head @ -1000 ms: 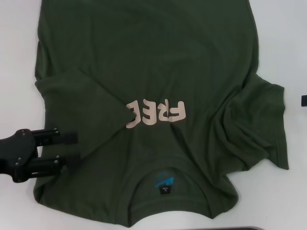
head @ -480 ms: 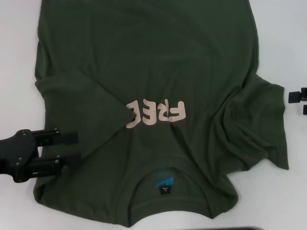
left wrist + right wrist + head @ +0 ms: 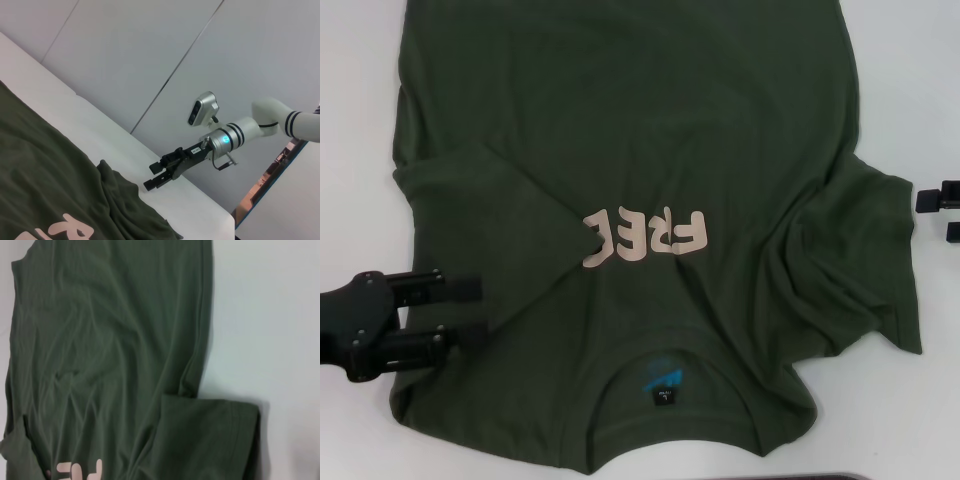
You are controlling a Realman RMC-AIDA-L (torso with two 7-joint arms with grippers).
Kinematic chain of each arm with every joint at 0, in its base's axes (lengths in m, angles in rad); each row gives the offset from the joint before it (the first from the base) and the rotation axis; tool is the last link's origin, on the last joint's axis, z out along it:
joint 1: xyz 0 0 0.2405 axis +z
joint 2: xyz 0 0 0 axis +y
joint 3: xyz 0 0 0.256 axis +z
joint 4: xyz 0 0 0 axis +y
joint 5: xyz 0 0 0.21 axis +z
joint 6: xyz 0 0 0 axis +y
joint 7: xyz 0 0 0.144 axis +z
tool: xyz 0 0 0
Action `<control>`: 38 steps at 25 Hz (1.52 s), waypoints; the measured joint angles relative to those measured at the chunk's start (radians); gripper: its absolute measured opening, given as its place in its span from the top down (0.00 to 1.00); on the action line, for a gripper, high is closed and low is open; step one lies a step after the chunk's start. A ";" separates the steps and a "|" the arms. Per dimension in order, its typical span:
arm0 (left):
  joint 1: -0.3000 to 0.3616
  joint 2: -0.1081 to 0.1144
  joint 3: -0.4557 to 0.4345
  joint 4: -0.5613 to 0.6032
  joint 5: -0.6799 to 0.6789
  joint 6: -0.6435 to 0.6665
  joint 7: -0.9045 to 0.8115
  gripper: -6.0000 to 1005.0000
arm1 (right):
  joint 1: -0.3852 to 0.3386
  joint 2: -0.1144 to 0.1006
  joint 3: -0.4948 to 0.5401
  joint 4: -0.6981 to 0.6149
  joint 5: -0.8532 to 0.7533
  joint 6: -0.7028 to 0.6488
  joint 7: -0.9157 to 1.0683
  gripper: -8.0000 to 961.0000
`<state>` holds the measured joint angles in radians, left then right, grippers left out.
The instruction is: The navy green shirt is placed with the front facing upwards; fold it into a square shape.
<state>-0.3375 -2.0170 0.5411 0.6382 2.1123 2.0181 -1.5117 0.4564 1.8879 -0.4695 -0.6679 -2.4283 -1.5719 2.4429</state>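
Note:
The navy green shirt [image 3: 650, 130] lies front up on the white table [image 3: 360, 120], collar toward me, with pale pink lettering [image 3: 645, 238] on the chest. Its left sleeve [image 3: 480, 210] is folded inward over the body and hides the end of the lettering. The right sleeve [image 3: 875, 260] lies spread out. My left gripper [image 3: 468, 314] hovers open at the shirt's near left shoulder edge, nothing between its fingers. My right gripper [image 3: 938, 215] is open just beyond the right sleeve's outer edge; the left wrist view shows this right gripper [image 3: 149, 176] above bare table past the sleeve [image 3: 120, 195].
White table surface surrounds the shirt on the left and on the right [image 3: 920, 90]. A dark edge [image 3: 820, 477] shows at the near rim of the table. In the right wrist view the sleeve [image 3: 210, 435] lies beside bare table [image 3: 270, 315].
The right gripper's fingertips have come in from the right edge toward the right sleeve. The left gripper and the shirt have not moved.

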 joint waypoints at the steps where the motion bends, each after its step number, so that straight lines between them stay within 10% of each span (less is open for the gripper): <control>1: 0.000 0.000 0.000 -0.001 0.000 0.000 0.000 0.33 | 0.002 0.000 0.001 0.006 0.000 0.001 0.003 0.05; 38: -0.003 -0.003 -0.001 0.000 -0.002 -0.007 -0.001 0.33 | 0.037 0.002 -0.004 0.086 0.002 0.070 0.051 0.05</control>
<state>-0.3405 -2.0201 0.5399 0.6382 2.1100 2.0110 -1.5125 0.4931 1.8901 -0.4734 -0.5814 -2.4260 -1.5022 2.4943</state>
